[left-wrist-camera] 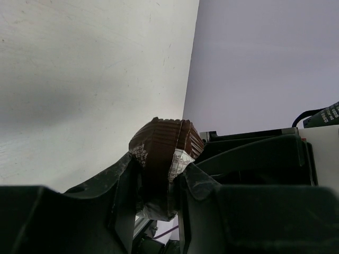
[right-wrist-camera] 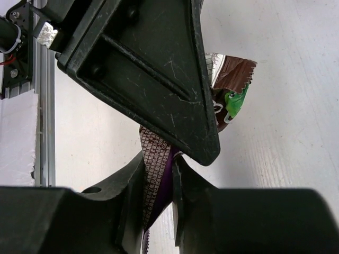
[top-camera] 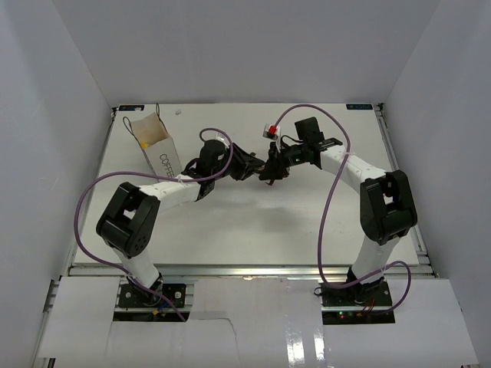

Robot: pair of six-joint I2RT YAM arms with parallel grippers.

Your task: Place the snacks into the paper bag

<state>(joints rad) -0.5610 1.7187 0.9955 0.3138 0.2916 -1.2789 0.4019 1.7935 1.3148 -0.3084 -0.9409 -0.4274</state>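
- here, mid-desk [top-camera: 253,222], the left jaws are closed narrowly on the dark brown packet [left-wrist-camera: 161,143].
- the right jaws clamp the same packet [right-wrist-camera: 154,174], nose to nose with the left jaws.
- the brown packet is held in both pairs of jaws.
- the paper bag [top-camera: 163,157] sits far left on the desk, mouth open, well apart from both.

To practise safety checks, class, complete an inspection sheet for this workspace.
Surface: white table, no spills seen.
Job's things: paper bag back left, mouth open; brown packet between the grippers.
Clutter: small white scrap at the back edge.
Grippers: left gripper shut on brown packet; right gripper shut on the same packet.
Cables: purple cables loop over both arms.
Surroundings: white walls on three sides.
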